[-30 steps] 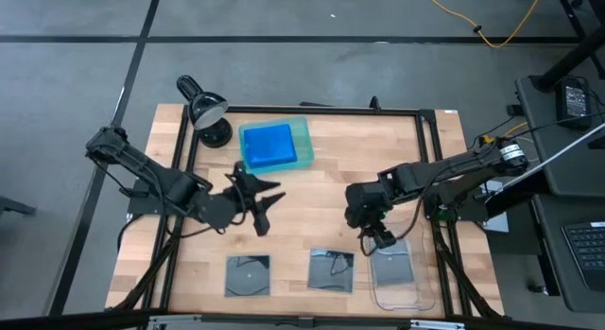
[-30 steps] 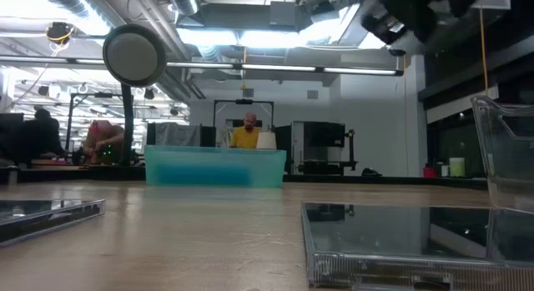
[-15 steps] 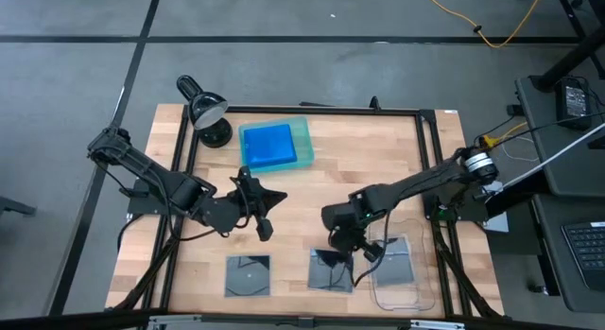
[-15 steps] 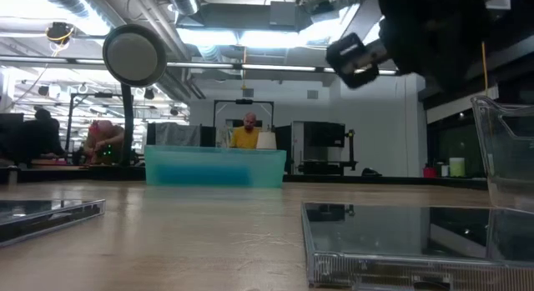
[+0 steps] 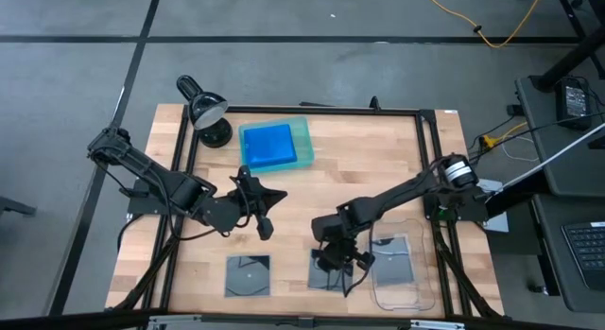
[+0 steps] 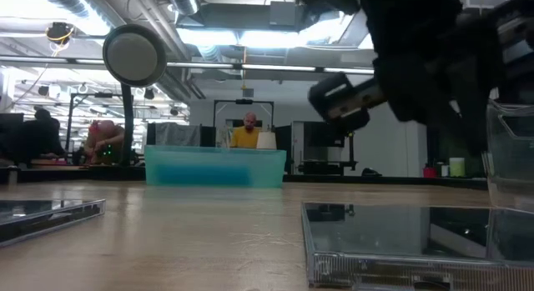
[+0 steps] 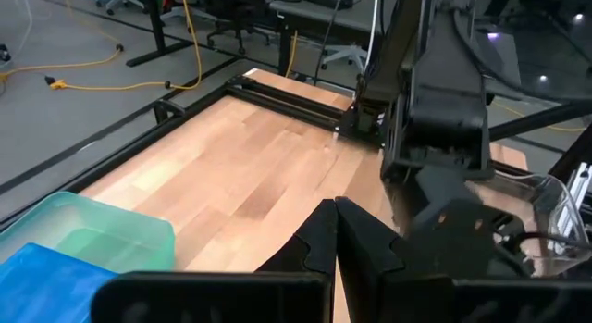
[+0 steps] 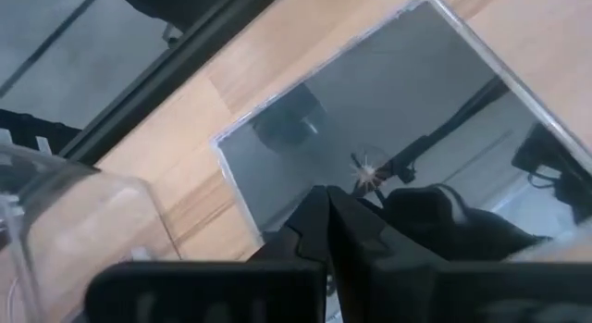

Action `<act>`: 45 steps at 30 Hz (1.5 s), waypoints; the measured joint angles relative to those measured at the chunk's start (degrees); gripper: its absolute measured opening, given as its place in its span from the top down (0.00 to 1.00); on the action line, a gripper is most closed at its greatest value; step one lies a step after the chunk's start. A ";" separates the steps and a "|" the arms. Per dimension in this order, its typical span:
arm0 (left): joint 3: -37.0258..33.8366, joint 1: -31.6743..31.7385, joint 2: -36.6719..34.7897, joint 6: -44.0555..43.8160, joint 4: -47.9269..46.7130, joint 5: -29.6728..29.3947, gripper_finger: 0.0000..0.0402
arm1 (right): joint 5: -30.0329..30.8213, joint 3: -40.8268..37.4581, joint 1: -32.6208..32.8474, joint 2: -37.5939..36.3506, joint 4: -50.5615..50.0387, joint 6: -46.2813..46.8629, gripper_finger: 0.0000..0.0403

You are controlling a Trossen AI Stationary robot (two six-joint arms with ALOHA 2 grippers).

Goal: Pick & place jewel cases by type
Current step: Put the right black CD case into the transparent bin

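Right claw (image 5: 342,266) over seemingly unlabelled case (image 5: 332,270).

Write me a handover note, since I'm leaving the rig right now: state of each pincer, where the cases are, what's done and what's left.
Right pincer: shut, empty, low over the middle grey-clear case at the table's near edge.
Left pincer: shut, empty, waiting mid-table, left of centre.
Blue cases: stacked in the green tray at the far side; how many, I cannot tell.
Grey-clear cases: one in the clear tray at near right; two on the bare wood, the middle one and another to its left.
Done: blue ones sorted, one grey-clear one placed.
Left: move the two loose grey-clear cases into the clear tray.
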 joint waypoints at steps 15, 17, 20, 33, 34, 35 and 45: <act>0.00 0.61 0.00 0.47 0.00 0.02 1.00 | -1.54 -0.06 -5.75 5.26 2.32 0.00 0.98; 0.00 0.71 0.00 0.48 0.00 0.02 1.00 | -1.36 -0.06 -6.82 5.26 2.29 0.00 0.98; 0.00 1.23 0.00 0.46 0.00 0.07 1.00 | 0.70 -0.06 -8.48 5.26 2.30 0.00 0.99; 0.00 2.44 0.00 1.51 0.00 0.13 1.00 | 2.91 0.07 -14.19 5.19 2.15 -3.17 0.99; 0.00 2.52 0.00 1.51 0.00 0.13 1.00 | 3.01 0.07 -14.81 5.17 1.98 -3.69 0.99; 0.00 2.58 0.00 1.51 0.00 0.06 0.99 | 3.03 0.08 -15.41 5.17 1.64 -4.62 0.99; 0.00 4.58 0.00 1.42 0.00 0.16 1.00 | 4.32 0.16 -23.55 5.04 -1.75 -14.79 0.99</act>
